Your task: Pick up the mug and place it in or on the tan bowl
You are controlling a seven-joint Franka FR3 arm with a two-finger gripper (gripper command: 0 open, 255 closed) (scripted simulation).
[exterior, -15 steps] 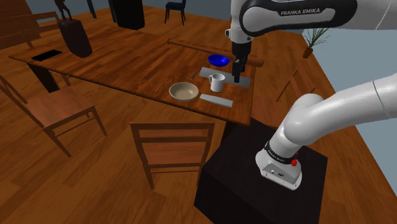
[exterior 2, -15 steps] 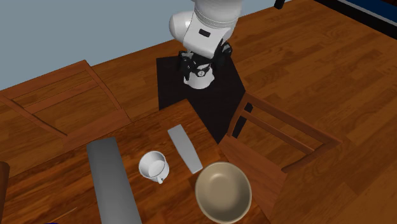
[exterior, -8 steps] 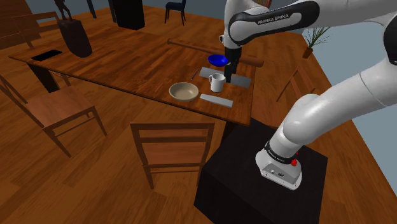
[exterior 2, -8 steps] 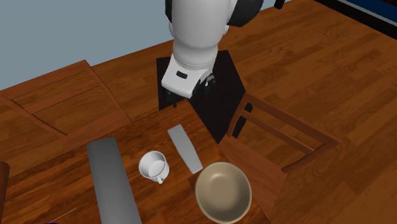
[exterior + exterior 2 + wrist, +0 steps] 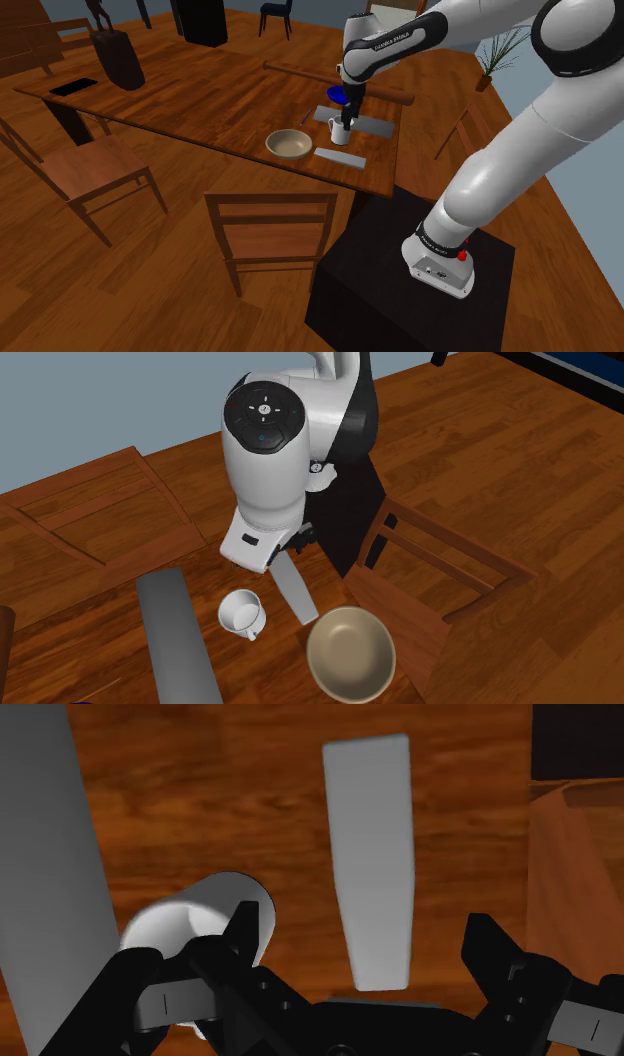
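Note:
A white mug (image 5: 340, 128) stands upright on the wooden table (image 5: 200, 95), with its handle toward the tan bowl (image 5: 289, 144). My black gripper (image 5: 347, 116) hangs just above the mug, pointing down. In the wrist view the gripper (image 5: 365, 942) is open and holds nothing. The mug (image 5: 195, 919) lies beside its left finger (image 5: 245, 929), outside the gap. A flat grey strip (image 5: 370, 854) lies on the table under the gap. From across the table, the mug (image 5: 241, 613) sits beside the tan bowl (image 5: 350, 652), below the arm's white hand (image 5: 262, 482).
A blue bowl (image 5: 340, 95) stands just behind the mug. A long grey slab (image 5: 178, 637) lies on the mug's other side. A wooden chair (image 5: 430, 577) stands at the table's edge near the bowl, with the black stand (image 5: 410, 290) beyond it.
The arm has swung toward the shoulder view's left, from nearer the black stand to above the mug. Its hand has come down over the table edge. The fingers stayed open.

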